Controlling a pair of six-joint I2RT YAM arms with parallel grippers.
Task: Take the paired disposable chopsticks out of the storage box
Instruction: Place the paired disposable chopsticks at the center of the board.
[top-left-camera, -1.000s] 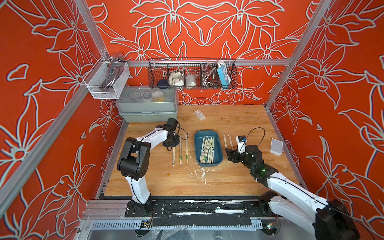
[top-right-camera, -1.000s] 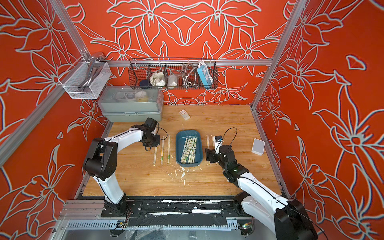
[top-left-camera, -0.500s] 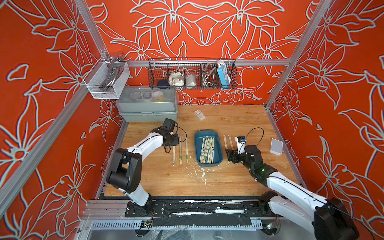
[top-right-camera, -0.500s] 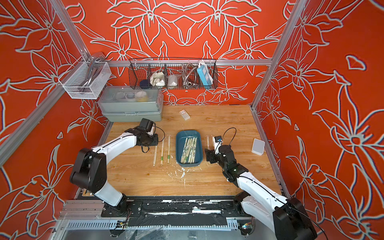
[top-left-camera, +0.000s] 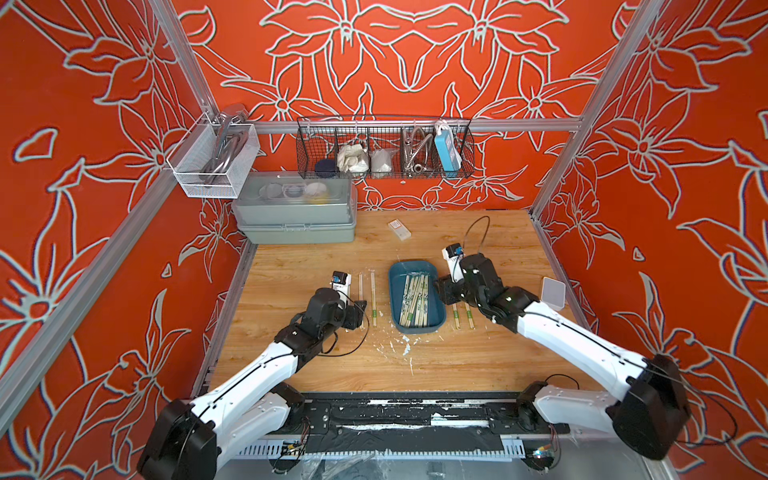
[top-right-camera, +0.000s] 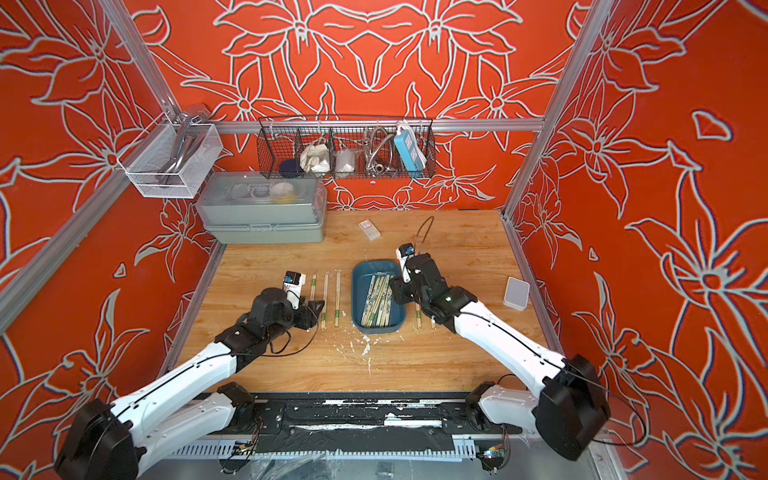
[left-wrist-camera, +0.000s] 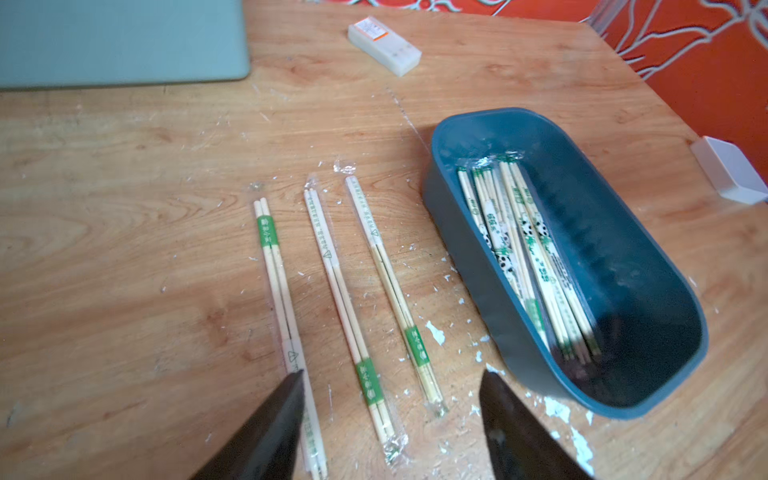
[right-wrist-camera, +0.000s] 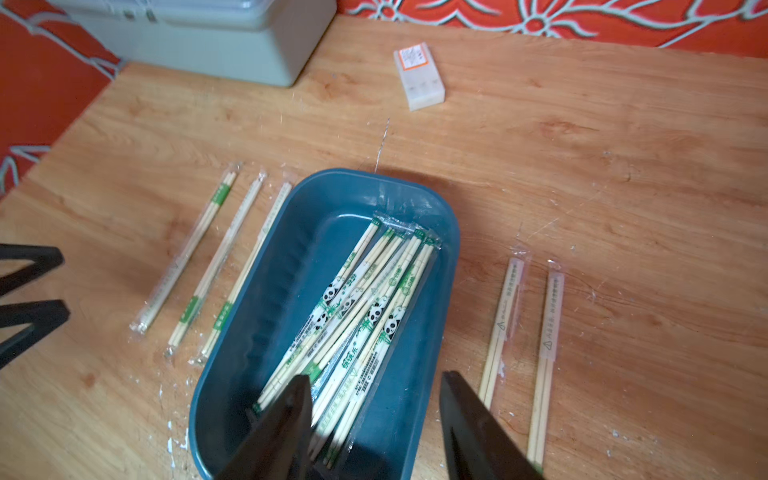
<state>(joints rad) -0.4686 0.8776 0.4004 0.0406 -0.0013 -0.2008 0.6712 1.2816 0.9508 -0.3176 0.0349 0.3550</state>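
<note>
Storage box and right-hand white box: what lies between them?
Two sleeved chopstick pairs on the table, partly under the right arm, in both top views.

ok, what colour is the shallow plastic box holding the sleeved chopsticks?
The shallow plastic storage box is plain dark teal-blue; clearest in the right wrist view.

- storage box (top-left-camera: 417, 330) sits mid-way on the wooden table (top-left-camera: 291, 270); paired disposable chopsticks (top-left-camera: 415, 299) are piled lengthwise inside
- left gripper (top-left-camera: 360, 313) is down low by three sleeved pairs (top-left-camera: 373, 297) lying left of the box; can't make out its jaws from up here
- right gripper (top-left-camera: 439, 289) is right at the box's right rim; two more pairs (top-left-camera: 469, 318) poke out from under that arm
- grey lidded case (top-left-camera: 297, 216) is back left; wire basket (top-left-camera: 384, 149) hangs on the wall above
</note>
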